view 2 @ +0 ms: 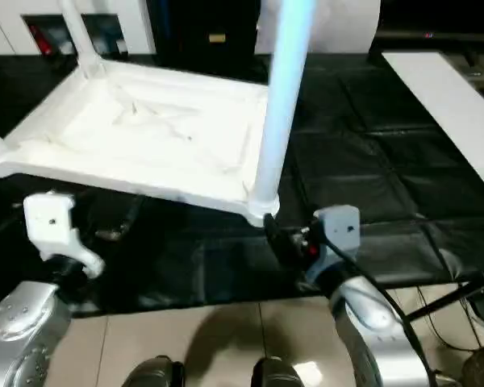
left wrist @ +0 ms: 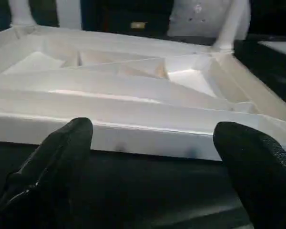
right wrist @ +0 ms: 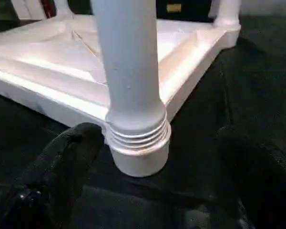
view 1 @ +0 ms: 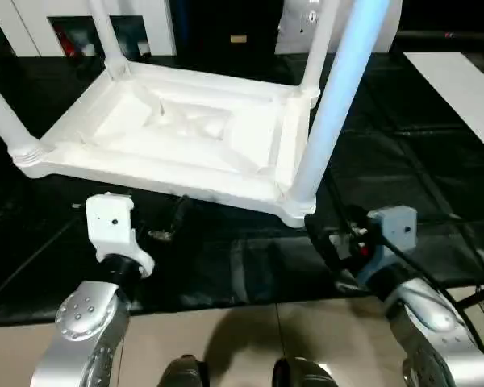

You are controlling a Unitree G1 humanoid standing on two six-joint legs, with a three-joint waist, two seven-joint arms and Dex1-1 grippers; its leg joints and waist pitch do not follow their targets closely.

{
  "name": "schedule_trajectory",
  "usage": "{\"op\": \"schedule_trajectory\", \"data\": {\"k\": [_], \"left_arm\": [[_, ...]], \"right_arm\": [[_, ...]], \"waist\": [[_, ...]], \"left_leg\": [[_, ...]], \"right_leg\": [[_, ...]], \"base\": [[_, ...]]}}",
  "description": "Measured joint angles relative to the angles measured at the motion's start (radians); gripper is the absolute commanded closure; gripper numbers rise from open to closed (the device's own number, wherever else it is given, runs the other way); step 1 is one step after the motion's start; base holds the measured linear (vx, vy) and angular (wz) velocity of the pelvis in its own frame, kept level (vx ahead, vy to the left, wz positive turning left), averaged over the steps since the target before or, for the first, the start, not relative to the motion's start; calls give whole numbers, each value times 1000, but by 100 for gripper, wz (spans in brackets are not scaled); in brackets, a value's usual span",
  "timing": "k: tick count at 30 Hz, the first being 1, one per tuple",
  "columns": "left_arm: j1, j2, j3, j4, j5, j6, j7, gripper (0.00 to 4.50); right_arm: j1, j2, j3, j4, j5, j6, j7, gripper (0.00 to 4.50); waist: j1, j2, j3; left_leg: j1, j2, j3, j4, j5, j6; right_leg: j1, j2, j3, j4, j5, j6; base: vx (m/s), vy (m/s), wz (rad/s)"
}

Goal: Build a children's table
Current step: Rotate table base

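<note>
Children's table lay upside down on the black-covered worktop, its X-ribbed underside facing up and a white leg standing in each of the four corner sockets that could be seen. The near right leg rose tall from its socket, where a ribbed collar sat just above the socket rim; the near left leg leaned out toward the edge of the picture, and the two far legs stood at the back corners.

Judging by this, fitting the legs looked done or nearly so, and the step in hand was likely a last check of the seating, or getting a hold to turn the table upright.

The left tool hung just short of the near edge of the top, its two black fingers spread wide and holding nothing. The right tool sat close to the near right socket, fingers equally spread, one on each side of it without pinching it.

The next move would call for both tools to close on firm parts, the rim and the leg base, evenly, so the light plastic would not tip or slide.
</note>
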Motion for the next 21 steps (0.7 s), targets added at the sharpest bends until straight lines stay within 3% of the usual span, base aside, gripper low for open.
{"op": "schedule_trajectory", "data": {"k": [4,6,10,13,16,21], "left_arm": [[13,-12,-20,0,-7,-18,-15,3],[17,-11,-27,0,-9,-23,-16,3],[19,-11,-32,1,-9,-24,-16,3],[19,-22,-40,1,-8,-32,-18,3],[32,-21,-43,0,-8,-38,-17,3],[47,-20,-43,0,-7,-38,-14,3]], "right_arm": [[1,2,0,-1,-3,-10,-8,0],[0,3,-1,-1,-3,-12,-10,0],[-19,-3,-1,-1,-4,-17,-6,0],[-31,-18,1,5,-4,-26,3,0],[-37,-20,3,21,-4,-28,12,0],[-36,-25,13,21,-3,-28,21,0]], "waist": [[-16,1,-1],[-27,1,-1],[-54,1,-1],[-75,-2,-2],[-88,-5,-4],[-78,-12,-13]], "left_leg": [[1,4,12,-3,-1,-8],[8,6,14,-6,-1,-9],[30,13,20,-19,-2,-10],[40,19,20,-23,-3,-11],[37,18,25,-23,-6,-12],[39,17,31,-27,-18,-3]], "right_leg": [[2,-4,1,-4,-9,31],[2,-4,1,-5,-16,42],[19,-3,-8,-17,-25,52],[33,-3,-16,-28,-25,52],[34,-3,-10,-29,-25,52],[38,-2,-6,-36,-21,45]], "base": [[-42,9,-6],[0,0,0],[0,0,0],[0,0,0],[0,0,0],[78,11,1]]}}
